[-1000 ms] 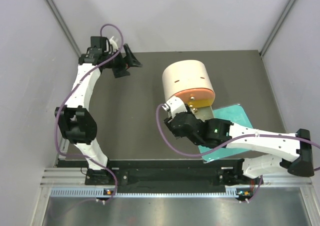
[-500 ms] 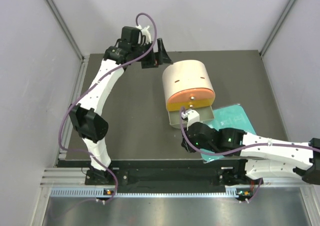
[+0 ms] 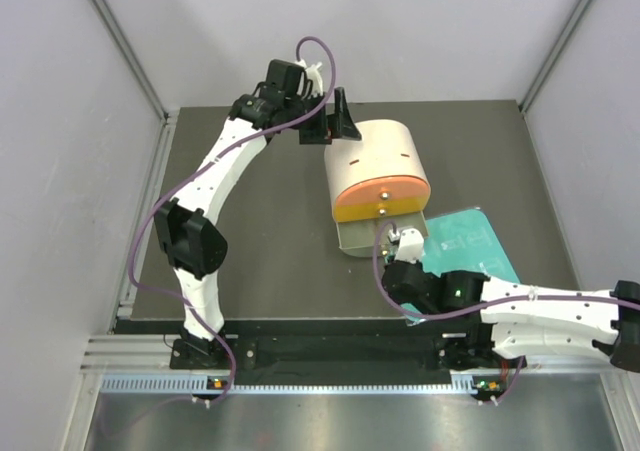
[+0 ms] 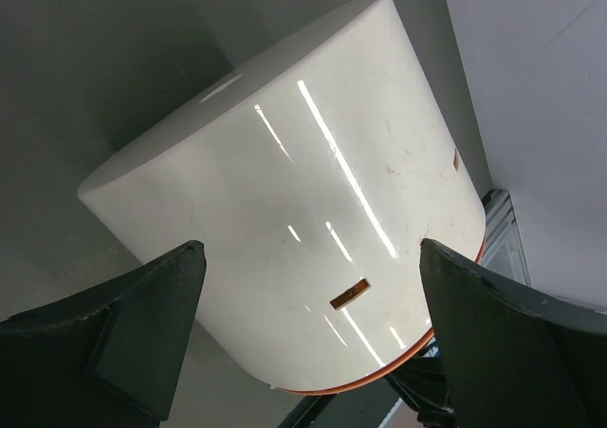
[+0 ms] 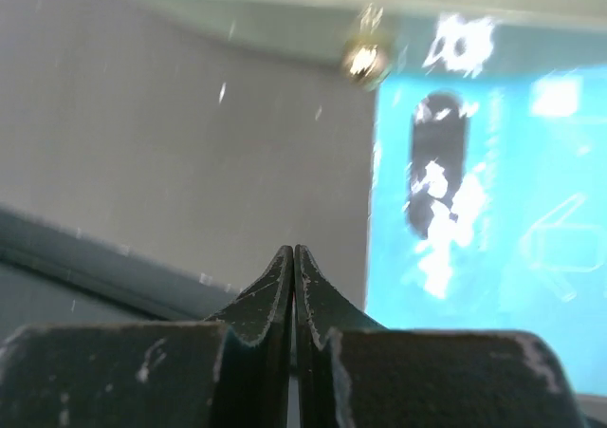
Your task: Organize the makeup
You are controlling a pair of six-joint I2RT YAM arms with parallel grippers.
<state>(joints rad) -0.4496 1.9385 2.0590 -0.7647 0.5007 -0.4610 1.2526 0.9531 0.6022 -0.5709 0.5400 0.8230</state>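
Note:
The makeup is out of view in every frame. A cream cylindrical box (image 3: 375, 161) with an orange front lies on its side, and its grey drawer (image 3: 362, 236) is pulled out toward me. My left gripper (image 3: 335, 121) is open at the box's rear, with nothing between its spread fingers (image 4: 142, 338). In front of the drawer my right gripper (image 5: 294, 251) is shut on nothing. It points at the drawer's gold knob (image 5: 364, 58) from a short way back. From above, the right gripper (image 3: 400, 253) is mostly hidden by its wrist.
A flat teal board (image 3: 468, 246) with a handle hole (image 5: 436, 172) lies right of the drawer, partly under the right arm. The dark tabletop (image 3: 265, 231) is walled at the back and on both sides. The arm bases sit on a rail (image 3: 330, 351) along the near edge.
The left arm swung from the back left to the box's rear, jaws still open. The right gripper drew back from the box front, the drawer came out, and the jaws closed empty.

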